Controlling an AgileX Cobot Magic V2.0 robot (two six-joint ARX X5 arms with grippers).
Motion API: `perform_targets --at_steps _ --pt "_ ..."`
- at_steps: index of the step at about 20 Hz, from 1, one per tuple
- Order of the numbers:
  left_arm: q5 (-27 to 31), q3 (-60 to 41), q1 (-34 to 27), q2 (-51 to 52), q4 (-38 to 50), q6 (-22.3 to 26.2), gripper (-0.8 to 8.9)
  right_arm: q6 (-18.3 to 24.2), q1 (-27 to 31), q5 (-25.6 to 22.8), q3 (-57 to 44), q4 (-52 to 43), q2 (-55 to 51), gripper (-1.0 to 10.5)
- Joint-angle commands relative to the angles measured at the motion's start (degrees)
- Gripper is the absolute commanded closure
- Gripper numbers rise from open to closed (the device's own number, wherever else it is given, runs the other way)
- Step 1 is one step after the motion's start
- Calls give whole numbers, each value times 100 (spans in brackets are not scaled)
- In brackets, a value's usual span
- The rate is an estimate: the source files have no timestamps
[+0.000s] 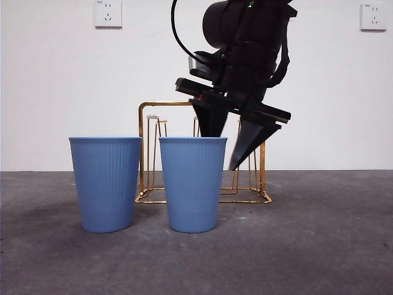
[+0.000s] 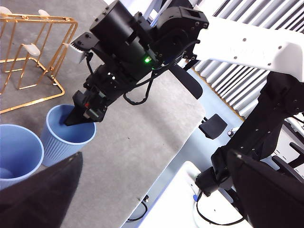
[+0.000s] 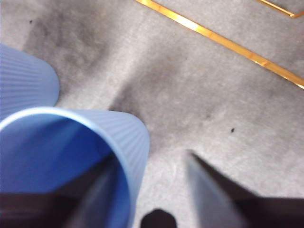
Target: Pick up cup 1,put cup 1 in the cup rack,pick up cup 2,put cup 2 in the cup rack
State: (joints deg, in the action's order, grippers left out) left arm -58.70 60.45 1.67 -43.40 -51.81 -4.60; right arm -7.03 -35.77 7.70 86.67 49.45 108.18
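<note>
Jaws on the right gripper (image 1: 225, 161) are half open and closing, straddling the rim wall of the nearer blue cup (image 1: 193, 184): one jaw down inside the cup, the other outside, not clamped yet as far as I can see. Right wrist view confirms it, rim of that cup (image 3: 71, 161) sits between the two black jaws, with clear gap on the outside one. Second blue cup (image 1: 105, 183) stands just beside it, upright, near but not touching from the front view. Cup rack (image 1: 202, 153) is right behind both cups, gold wire, pegs bare, nothing on it. Left gripper (image 2: 42, 194) waits off to the side; a dark blurred jaw shows at the frame edge, and it's fully open. Risks, my read: thin plastic wall, a hard pinch could flex it and let the cup twist or slip on the lift. Gripper comes in tilted, so closing could tip the cup or nudge it into its neighbour. The rack's arched frame sits close behind the arm, so a careless lift could clip it and shift the rack. Task looks barely started.
</note>
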Motion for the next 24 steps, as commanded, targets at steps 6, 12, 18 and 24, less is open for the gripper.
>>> perform_targets --at_steps 6,12,18,24 --pt "-39 9 105 -44 50 -142 167 439 -26 42 9 280 -15 958" --pt "-828 9 374 -186 1051 -999 167 667 -11 39 11 380 -1628 958" --pt "-391 9 807 -369 3906 -3093 167 673 -11 39 20 -787 -4166 958" --pt "1357 9 2468 -946 6784 -4424 167 730 -22 46 20 -2135 -5563 958"
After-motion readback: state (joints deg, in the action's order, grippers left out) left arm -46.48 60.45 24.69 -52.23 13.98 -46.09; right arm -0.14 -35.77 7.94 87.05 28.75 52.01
